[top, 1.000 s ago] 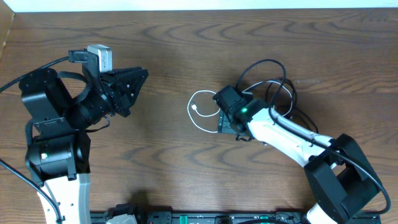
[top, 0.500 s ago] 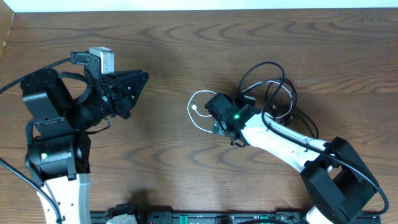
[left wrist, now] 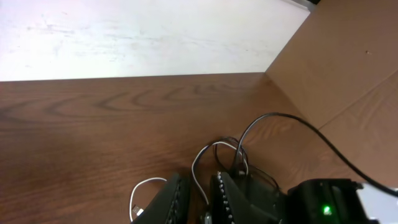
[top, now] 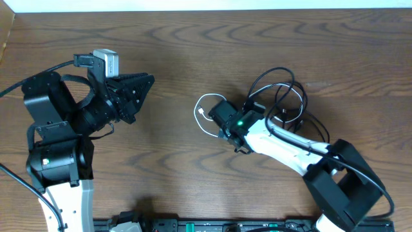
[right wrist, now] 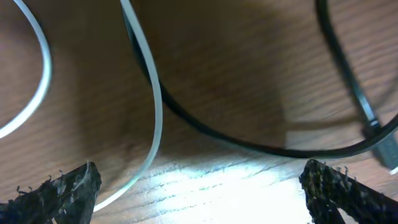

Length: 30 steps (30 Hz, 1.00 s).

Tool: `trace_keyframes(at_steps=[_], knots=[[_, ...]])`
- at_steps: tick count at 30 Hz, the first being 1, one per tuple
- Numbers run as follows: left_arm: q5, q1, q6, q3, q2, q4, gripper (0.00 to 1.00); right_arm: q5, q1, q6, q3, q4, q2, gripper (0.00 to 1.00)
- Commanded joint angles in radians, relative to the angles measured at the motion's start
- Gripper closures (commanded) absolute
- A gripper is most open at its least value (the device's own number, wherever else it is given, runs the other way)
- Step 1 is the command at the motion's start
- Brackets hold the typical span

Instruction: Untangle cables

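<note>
2 grippers are in view, and they stand very differently. The right gripper [right wrist: 199, 198] is spread wide and low over the wooden table [top: 193, 51]. Its 2 dark fingertips [right wrist: 62, 194] sit at opposite bottom corners of the right wrist view, with nothing gripped between them. Between the tips lie a curve of the white cord [right wrist: 155, 112] and, crossing under it, 1 black cord [right wrist: 249, 144]. Whether either tip touches a cord cannot be told. A small plug end [right wrist: 388, 149] shows at the right edge, blurred.

From overhead, the right gripper [top: 221, 121] sits at the right side of the white cord's [top: 196, 116] loop, covering part of it. The loop lies flat near the middle of the table, and 1 small end shows inside it. The black cords [top: 273, 66] are looped loosely together just to the right, beside the right arm's forearm, and their arcs overlap each other.

The left gripper [top: 143, 84] hangs well apart from the cables, on the left side of the table and lifted off it. In its wrist view the fingers [left wrist: 177, 198] are drawn almost together, leaving only a narrow slit with nothing in it. Beyond them that view shows the white cord [left wrist: 133, 196] and a tall black arc [left wrist: 280, 116].
</note>
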<state>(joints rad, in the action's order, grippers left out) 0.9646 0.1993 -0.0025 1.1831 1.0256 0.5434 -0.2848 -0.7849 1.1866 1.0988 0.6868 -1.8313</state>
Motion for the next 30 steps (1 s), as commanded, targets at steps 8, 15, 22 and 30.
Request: trace_keyframes(at_steps=[8, 15, 22, 30], knots=[[0.019, -0.003, 0.013, 0.012, -0.001, 0.018, 0.83, -0.063, -0.026, 0.047, 0.013, -0.036, -0.031, 0.01], [0.019, -0.002, 0.052, 0.012, -0.001, 0.056, 0.83, -0.061, -0.02, 0.066, 0.013, -0.044, -0.08, 0.01], [0.019, -0.003, 0.051, 0.012, -0.001, 0.059, 0.83, -0.076, -0.001, 0.066, 0.013, -0.07, -0.086, 0.12], [0.019, -0.003, 0.055, 0.012, -0.001, 0.093, 0.83, -0.079, 0.062, 0.038, 0.013, -0.093, -0.086, 0.99]])
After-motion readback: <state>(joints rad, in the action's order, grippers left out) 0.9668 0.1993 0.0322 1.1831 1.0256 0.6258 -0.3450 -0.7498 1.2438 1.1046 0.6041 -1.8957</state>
